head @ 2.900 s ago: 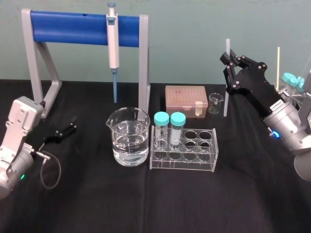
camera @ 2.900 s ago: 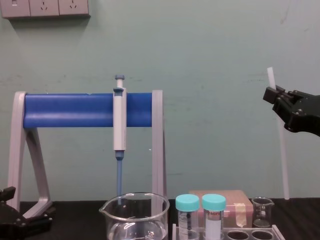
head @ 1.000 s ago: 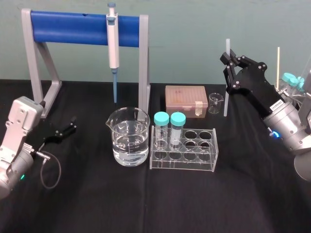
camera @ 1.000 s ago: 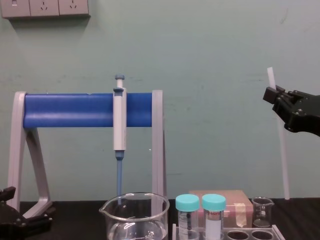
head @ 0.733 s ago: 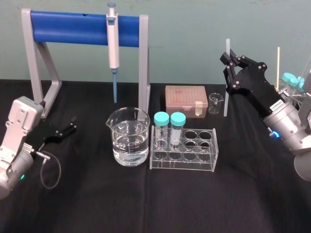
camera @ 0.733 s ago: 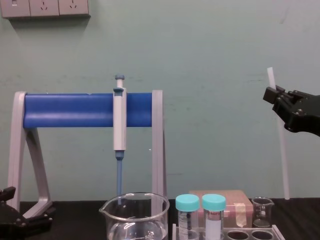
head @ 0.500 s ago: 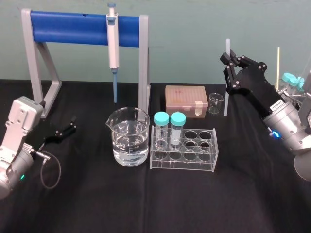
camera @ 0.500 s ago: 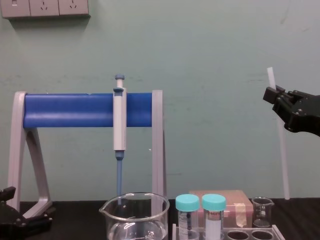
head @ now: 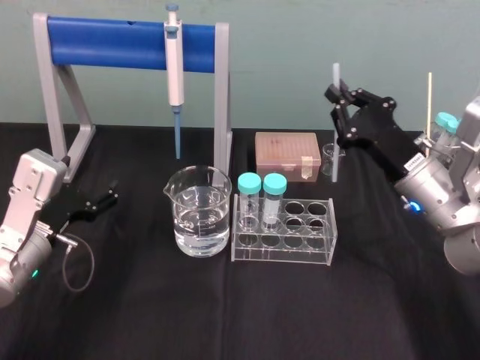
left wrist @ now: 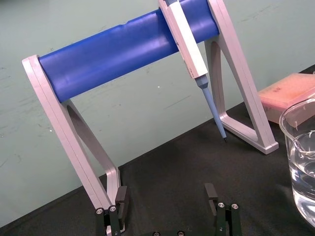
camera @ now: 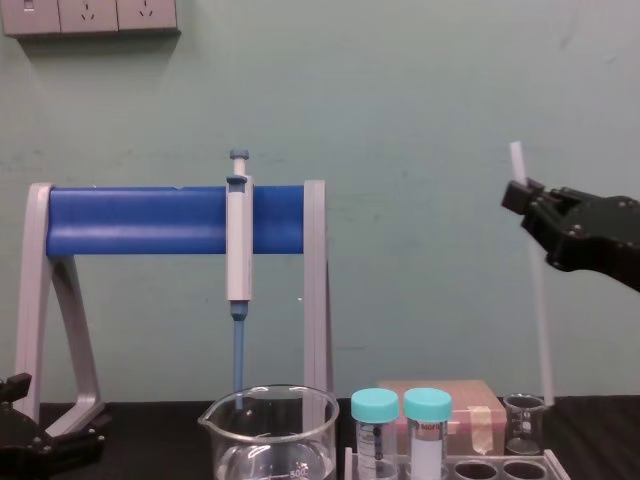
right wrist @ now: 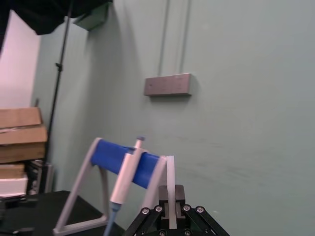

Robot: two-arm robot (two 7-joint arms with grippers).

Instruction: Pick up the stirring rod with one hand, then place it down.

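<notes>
The right gripper [head: 335, 97] has its fingers clamped on the stirring rod [head: 335, 142], close to the rod's upper end, so that a short stub stands above them. The rod hangs nearly upright, leaning slightly in the chest view. Its lower end is down by the small beaker [head: 328, 157] at the back right of the tabletop [head: 225, 315]; whether the tip touches the tabletop cannot be told. The right wrist view looks along the fingers and shows them pinching the rod from both sides, with a green wall and a grey plate behind. A white label [head: 412, 160] on the right arm carries writing too small to read.

The left gripper [left wrist: 166, 192] sits low at the left of the tabletop, its fingers apart with nothing between them, facing the stand [head: 112, 43].

The stand has a blue bar on grey legs, and a pipette [head: 174, 71] hangs from it, tip down. In front of it is a large beaker [head: 199, 211] of clear water; the chest view catches printed marks on its wall, cut off and not readable. To its right a clear rack [head: 289, 236] holds two teal-capped tubes [head: 261, 196]. The chest view shows their labels side-on, in print too fine to read. Behind the rack lies a pink box [head: 285, 152] with a strip of tape. The chest view also takes in wall sockets [camera: 90, 15] at upper left.
</notes>
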